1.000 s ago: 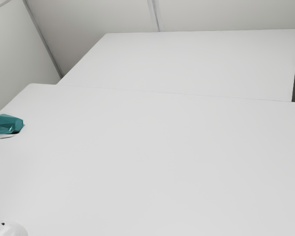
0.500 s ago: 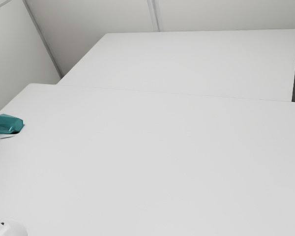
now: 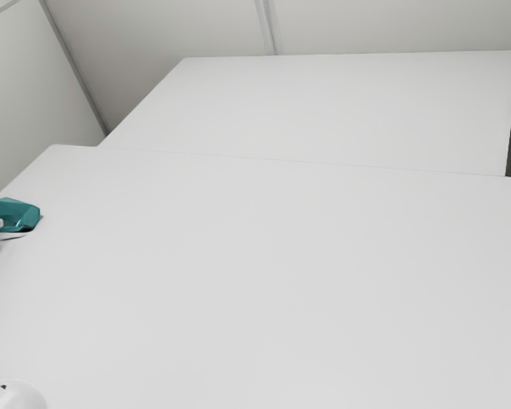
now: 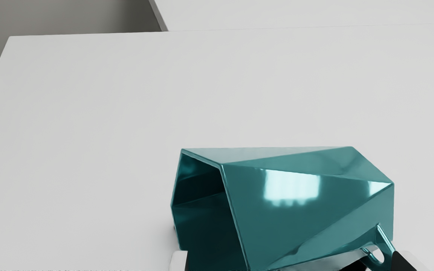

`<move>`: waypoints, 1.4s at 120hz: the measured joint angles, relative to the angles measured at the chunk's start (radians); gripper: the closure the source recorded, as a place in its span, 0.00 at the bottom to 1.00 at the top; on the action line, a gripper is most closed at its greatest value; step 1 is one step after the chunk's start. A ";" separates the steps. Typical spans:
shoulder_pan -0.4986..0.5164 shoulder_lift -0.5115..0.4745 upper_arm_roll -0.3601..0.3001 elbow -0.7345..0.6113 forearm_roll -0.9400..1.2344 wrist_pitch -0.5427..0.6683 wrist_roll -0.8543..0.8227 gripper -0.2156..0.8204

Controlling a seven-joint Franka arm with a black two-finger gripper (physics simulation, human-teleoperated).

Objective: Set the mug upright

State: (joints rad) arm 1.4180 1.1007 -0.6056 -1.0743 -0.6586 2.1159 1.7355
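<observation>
Mug [image 4: 296, 218]: lying on its side on the table [image 4: 89, 150], near the exterior view's left edge; not upright.
Mouth [image 4: 205, 203]: open sideways, past the rim toward one fingertip; closed end [image 3: 32, 216] toward the exterior view's right.
Handle [image 4: 384, 237]: low on the mug's gripper side, close by the other fingertip.
Gripper [image 4: 290, 260]: right at the mug, with fingers set wide, one by the mouth and one by the handle; no hold to be seen, and contact with either finger impossible to tell.
Step in hand: by judgement, placing for a grip, with the righting of the mug not achieved.
Next move: probably ease in a little so as to straddle the body squarely, then close on firm wall rather than on the thin handle alone.
After a sound grip: lift slightly, tip the mouth upward, lower onto the closed end, and let go only once steady.
Risk: slipping off the slanted, glossy facets, snagging the handle, or pushing the mug along the table.
</observation>
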 joint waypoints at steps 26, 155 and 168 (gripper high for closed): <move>-0.001 -0.001 -0.001 -0.004 -0.006 0.005 0.033 0.24; -0.045 -0.034 -0.019 -0.051 -0.028 0.035 0.095 0.60; -0.049 -0.053 -0.015 -0.069 -0.028 0.046 0.097 0.67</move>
State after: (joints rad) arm 1.3693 1.0476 -0.6207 -1.1435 -0.6865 2.1619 1.8330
